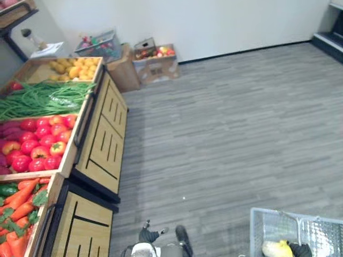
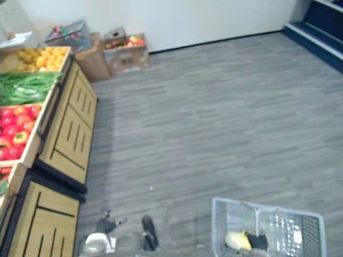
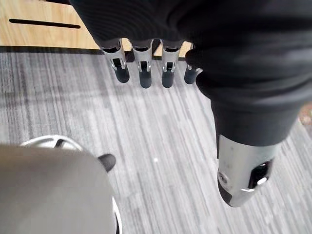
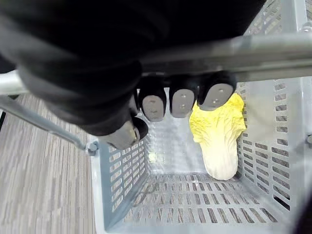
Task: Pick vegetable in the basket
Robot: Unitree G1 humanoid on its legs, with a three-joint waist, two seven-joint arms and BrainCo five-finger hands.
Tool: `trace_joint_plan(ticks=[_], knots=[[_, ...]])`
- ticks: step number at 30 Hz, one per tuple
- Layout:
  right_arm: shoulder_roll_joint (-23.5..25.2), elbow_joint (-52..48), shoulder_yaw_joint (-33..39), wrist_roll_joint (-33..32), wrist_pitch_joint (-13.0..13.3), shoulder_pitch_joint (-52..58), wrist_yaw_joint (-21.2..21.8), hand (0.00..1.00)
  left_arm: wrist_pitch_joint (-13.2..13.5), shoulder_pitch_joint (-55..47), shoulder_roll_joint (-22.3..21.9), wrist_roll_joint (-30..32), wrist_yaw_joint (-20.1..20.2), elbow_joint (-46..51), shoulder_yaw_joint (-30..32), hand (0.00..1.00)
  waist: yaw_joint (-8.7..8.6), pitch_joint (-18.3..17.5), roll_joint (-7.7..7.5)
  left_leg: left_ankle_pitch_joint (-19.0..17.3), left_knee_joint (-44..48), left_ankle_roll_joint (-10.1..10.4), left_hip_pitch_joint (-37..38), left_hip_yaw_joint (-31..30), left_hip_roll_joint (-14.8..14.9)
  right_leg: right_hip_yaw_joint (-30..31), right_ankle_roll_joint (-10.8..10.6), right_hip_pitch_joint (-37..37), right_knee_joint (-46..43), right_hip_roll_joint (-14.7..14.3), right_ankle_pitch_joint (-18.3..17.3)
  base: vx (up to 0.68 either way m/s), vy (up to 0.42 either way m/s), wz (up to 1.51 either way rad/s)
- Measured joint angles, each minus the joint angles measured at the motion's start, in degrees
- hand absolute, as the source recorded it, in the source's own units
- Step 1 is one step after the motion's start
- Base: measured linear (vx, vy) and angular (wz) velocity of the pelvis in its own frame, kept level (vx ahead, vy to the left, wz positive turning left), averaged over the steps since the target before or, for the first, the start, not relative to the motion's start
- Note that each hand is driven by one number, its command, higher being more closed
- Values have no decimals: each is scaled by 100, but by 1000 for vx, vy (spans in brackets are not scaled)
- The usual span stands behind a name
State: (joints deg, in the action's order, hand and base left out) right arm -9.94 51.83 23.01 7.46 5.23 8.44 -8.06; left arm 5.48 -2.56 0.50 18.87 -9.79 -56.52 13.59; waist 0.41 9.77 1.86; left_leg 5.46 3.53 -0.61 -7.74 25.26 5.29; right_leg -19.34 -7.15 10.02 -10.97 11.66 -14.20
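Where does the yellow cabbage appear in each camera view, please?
Left eye view: cabbage at the bottom right, inside the grey basket.
Right eye view: bottom, right of centre, in the basket.
Right wrist view: lying against one basket wall.
Shared landmark: the basket.

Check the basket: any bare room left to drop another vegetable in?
Yes. The cabbage lies along one wall of the basket; the mesh floor between it and the opposite wall is bare. Tight at the top, where the right hand grips the handle across the opening.
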Motion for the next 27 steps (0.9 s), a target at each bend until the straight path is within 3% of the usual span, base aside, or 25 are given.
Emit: trace_joint_plan(ticks=[1,2,5,6,8,9,10,11,12,13,15,16,18,19,20,21,24,26,27], knots=[[25,42,-148,76,6,-46,18,100,-2,0,117,1,-1,0,17,0,4,-40,-201,-237,69,-108,3,49,-192,107,-7,71,142,162,8,384,182,11],[48,84,-187,149,5,-140,62,100,-28,0,210,6,1,-17,23,0,4,-74,-309,-392,127,-170,19,35,-342,244,24,72,109,300,61,372,189,9],[23,87,-297,167,78,-160,110,100,-77,2,282,7,0,-67,3,0,-4,-82,-400,-691,217,-264,204,-58,-582,662,-21,-176,-826,576,151,432,233,22],[45,98,-322,149,142,-234,115,100,-116,-11,423,17,-4,-174,-159,0,5,-66,-424,-935,279,-271,511,-121,-650,1088,-548,-786,-2538,790,635,331,151,17],[76,128,-341,138,170,-341,114,100,-149,-107,528,62,-3,-241,-359,0,-7,-63,-421,-1087,284,-311,771,-223,-652,1479,-791,-1240,-3575,792,1315,299,92,14],[90,139,-363,134,250,-401,126,100,-222,-210,634,97,0,-310,-540,0,-37,-53,-420,-1234,281,-352,1032,-371,-638,1619,-833,-1586,-4493,702,1324,352,44,46],[80,133,-340,123,298,-384,122,100,-252,-250,652,103,-6,-353,-664,0,-49,-47,-402,-1318,251,-374,1245,-587,-631,1569,-524,-1876,-5090,613,1144,358,24,65],[78,128,-322,124,302,-379,119,100,-256,-260,658,99,-9,-353,-668,0,-53,-37,-380,-1340,225,-367,1326,-715,-624,1506,-351,-2002,-5214,558,1034,358,-21,101],[60,130,-311,126,301,-369,109,100,-283,-259,667,95,-23,-354,-699,0,-75,-15,-368,-1313,169,-322,1490,-937,-607,1320,-227,-2149,-5069,511,602,281,-49,113],[38,142,-313,138,301,-347,109,100,-301,-260,658,86,-46,-353,-692,0,-99,-6,-374,-1314,148,-318,1591,-1164,-597,1200,-76,-2199,-4674,499,396,415,-132,147],[-3,272,-301,149,276,-356,107,100,-302,-285,627,4,-101,-334,-643,0,-110,-6,-385,-1301,65,-237,1717,-1625,-553,1315,40,-2168,-3019,405,333,352,-181,142],[8,332,-249,149,249,-366,107,100,-296,-260,599,2,-114,-288,-546,0,-69,-13,-401,-1321,62,-113,1676,-1865,-514,1734,19,-2158,-1922,294,365,221,-197,112],[38,447,-115,156,241,-369,98,100,-297,-247,567,2,-117,-286,-449,0,-9,-49,-461,-1396,132,66,1569,-2266,-458,2449,-31,-2118,-786,130,435,302,-412,121],[58,565,-63,158,226,-262,81,100,-291,-260,578,3,-121,-285,-283,0,-10,-32,-548,-1577,305,339,1438,-2680,-455,2748,-291,-1950,-347,133,688,320,-534,144],[113,600,-6,147,211,-209,86,100,-293,-246,568,4,-125,-283,-157,0,11,-33,-551,-1635,358,421,1427,-2818,-412,2669,-401,-1895,-416,120,971,319,-541,160],[120,629,177,142,152,-141,30,100,-306,-336,352,-6,-150,-276,113,0,41,-94,-349,-1645,363,508,1426,-2845,-152,2232,-233,-1820,-614,12,806,214,-331,102],[177,704,371,94,20,-13,-27,100,-297,-417,132,-7,-250,-238,535,0,63,-155,-182,-1205,163,820,1377,-2636,218,1343,-27,-1602,-937,-43,448,220,-344,157],[330,760,464,88,-4,48,-34,100,-317,-421,59,-17,-309,-180,862,0,68,-164,-200,-825,25,711,1174,-2504,422,555,107,-1348,-813,6,364,117,-302,163],[385,753,578,95,-3,77,-37,100,-318,-418,44,-22,-346,-159,943,0,52,-154,-224,-723,95,592,1041,-2126,479,226,132,-1234,-744,53,352,14,-178,164]])
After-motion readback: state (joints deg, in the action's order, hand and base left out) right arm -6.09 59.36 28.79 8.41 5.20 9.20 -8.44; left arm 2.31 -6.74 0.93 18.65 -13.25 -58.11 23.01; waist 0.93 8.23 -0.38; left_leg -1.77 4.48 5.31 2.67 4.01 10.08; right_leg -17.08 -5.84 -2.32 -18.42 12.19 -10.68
